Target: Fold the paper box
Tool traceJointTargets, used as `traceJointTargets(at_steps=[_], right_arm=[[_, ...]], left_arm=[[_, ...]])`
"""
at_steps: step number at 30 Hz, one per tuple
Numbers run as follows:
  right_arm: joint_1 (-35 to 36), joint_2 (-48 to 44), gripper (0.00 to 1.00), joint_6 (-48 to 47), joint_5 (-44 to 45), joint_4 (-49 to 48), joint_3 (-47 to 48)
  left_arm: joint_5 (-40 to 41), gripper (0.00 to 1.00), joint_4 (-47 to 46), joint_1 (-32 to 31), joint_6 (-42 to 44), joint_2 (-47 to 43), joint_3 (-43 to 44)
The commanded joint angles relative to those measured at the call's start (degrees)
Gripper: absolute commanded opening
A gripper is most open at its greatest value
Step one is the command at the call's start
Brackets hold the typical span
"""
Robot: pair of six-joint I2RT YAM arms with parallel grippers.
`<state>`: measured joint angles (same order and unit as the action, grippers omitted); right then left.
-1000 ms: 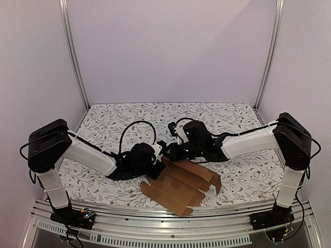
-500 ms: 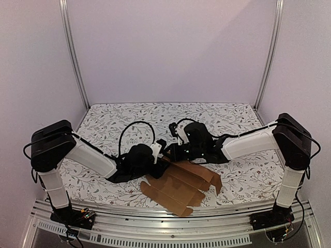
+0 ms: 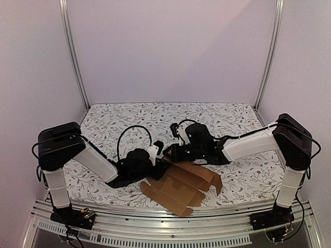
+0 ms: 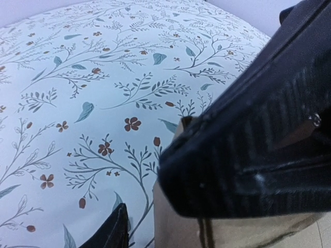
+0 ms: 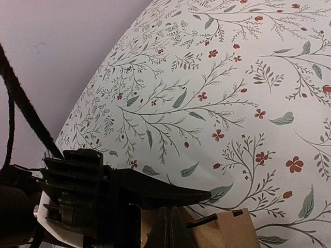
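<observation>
Floral tablecloth [image 3: 155, 116]: our left gripper [image 3: 156, 154] has spread apart at the far corner of the paper box [image 3: 181, 186], right gripper [image 3: 170, 151] stays closed; likely regrasping.

Each robot arm has a long white tube part [image 3: 95, 160] with big black boxy joints [image 3: 59, 145] at its ends. Thin black cables [image 5: 23, 98] loop near the wrists. One tiny silver screw [image 4: 314, 120] sits in bumpy black plastic.

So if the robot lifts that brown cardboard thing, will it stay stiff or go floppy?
Probably floppy at the folds: the paper box is a thin sheet with creased panels, and some flaps stand up off the table. It looks light and mostly flat, so a push would likely slide it, not tip it.
</observation>
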<state>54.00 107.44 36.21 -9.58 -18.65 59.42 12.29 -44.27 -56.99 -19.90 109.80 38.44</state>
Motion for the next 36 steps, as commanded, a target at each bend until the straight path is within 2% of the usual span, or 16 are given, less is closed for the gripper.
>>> traceJointTargets(at_steps=[1, 7, 15, 21, 24, 33, 36], right_arm=[[0.41, -0.78, 0.00, 1.30, 1.15, 4.24, -2.28], [0.46, -1.13, 0.00, 1.97, 0.72, 4.24, -2.64], [0.41, -1.55, 0.00, 2.60, 0.88, 4.25, -3.28], [0.46, -1.44, 0.00, 3.06, 0.89, 4.24, -3.26], [0.51, -1.36, 0.00, 3.13, 0.88, 4.24, -3.26], [0.58, -1.85, 0.00, 3.86, 0.88, 4.33, -3.39], [0.51, -2.91, 0.10, 4.20, 1.05, 4.46, -3.43]], left_arm=[[1.89, 0.46, -7.41, -0.02, -0.13, 1.42, -1.74], [1.82, 0.45, -9.63, 0.11, 1.32, 3.99, -0.73], [1.01, 0.34, -11.80, 0.57, 0.66, 6.19, 0.21], [0.58, 0.19, -11.37, 0.65, 1.59, 5.96, 1.65], [0.07, 0.00, -11.05, 0.61, 1.90, 5.51, 2.14], [0.45, 0.00, -10.27, 0.62, 3.07, 3.75, 1.56], [1.39, 0.00, -8.47, 0.58, 4.02, 3.25, 2.28]])
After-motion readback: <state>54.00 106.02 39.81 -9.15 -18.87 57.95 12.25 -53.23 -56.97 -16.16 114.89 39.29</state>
